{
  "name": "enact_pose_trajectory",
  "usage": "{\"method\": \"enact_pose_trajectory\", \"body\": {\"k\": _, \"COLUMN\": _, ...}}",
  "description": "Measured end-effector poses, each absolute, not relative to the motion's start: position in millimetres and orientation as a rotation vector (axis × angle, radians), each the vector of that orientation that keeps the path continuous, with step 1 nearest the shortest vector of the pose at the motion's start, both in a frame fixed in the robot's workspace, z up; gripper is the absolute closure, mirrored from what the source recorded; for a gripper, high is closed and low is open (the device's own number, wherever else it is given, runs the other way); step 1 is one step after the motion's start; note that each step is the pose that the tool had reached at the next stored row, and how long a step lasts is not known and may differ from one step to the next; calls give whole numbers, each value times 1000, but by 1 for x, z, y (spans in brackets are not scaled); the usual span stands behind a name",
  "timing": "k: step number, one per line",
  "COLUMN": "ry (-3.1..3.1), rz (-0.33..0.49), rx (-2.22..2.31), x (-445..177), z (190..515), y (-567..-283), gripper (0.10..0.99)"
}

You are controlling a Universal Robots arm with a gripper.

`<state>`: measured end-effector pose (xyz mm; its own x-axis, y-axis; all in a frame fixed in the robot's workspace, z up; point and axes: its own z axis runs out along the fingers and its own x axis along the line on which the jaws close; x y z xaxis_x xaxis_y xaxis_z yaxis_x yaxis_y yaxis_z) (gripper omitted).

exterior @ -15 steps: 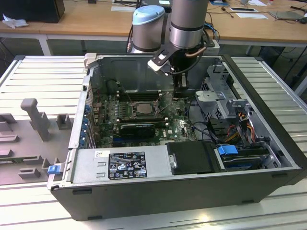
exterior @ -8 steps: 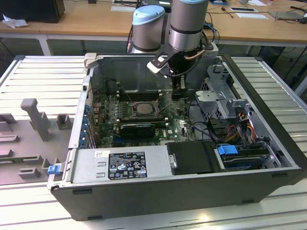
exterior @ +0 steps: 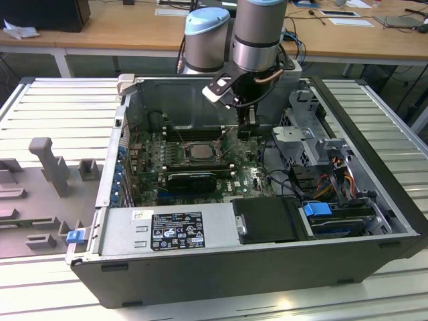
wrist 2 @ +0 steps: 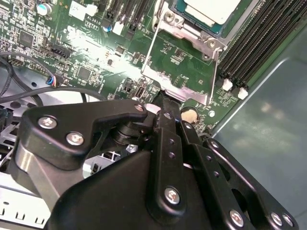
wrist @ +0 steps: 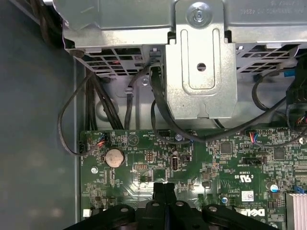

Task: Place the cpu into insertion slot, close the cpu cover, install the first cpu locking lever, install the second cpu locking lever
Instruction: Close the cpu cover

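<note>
An open case [exterior: 384, 207] is laid on a bench [exterior: 60, 100], with a green board [wrist: 216, 163] inside it. In the slot [wrist 2: 169, 18] the cpu [wrist 2: 211, 9] is seated flat, pale face up. The cover [wrist 2: 187, 92] is swung open off the slot toward the hand [wrist 2: 165, 103], and board is seen through its window. The hand is narrowed, fingers pressed together, tips at the cover's free edge; whether that edge is pinched cannot be told.

Robot arm [exterior: 257, 33]: one.
Hand [exterior: 246, 128]: one.
Computer case [exterior: 267, 267]: one, on bench [exterior: 40, 281].
Green circuit board [exterior: 249, 175]: one.
Insertion slot [exterior: 182, 155]: one.
Cpu [exterior: 200, 151]: one.
Cpu cover [wrist 2: 178, 88]: one.
Black card [exterior: 194, 179]: one.
Power supply [exterior: 167, 231]: one.
Coin cell [wrist: 114, 157]: one.
Blue clips [exterior: 75, 235]: two.
</note>
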<state>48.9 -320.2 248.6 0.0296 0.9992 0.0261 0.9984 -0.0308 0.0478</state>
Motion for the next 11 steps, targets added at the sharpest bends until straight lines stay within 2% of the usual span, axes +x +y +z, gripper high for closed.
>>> {"method": "enact_pose_trajectory", "body": {"k": 11, "ry": 2176, "rz": 81, "rx": 2242, "x": 46, "z": 248, "y": -320, "gripper": 980}}
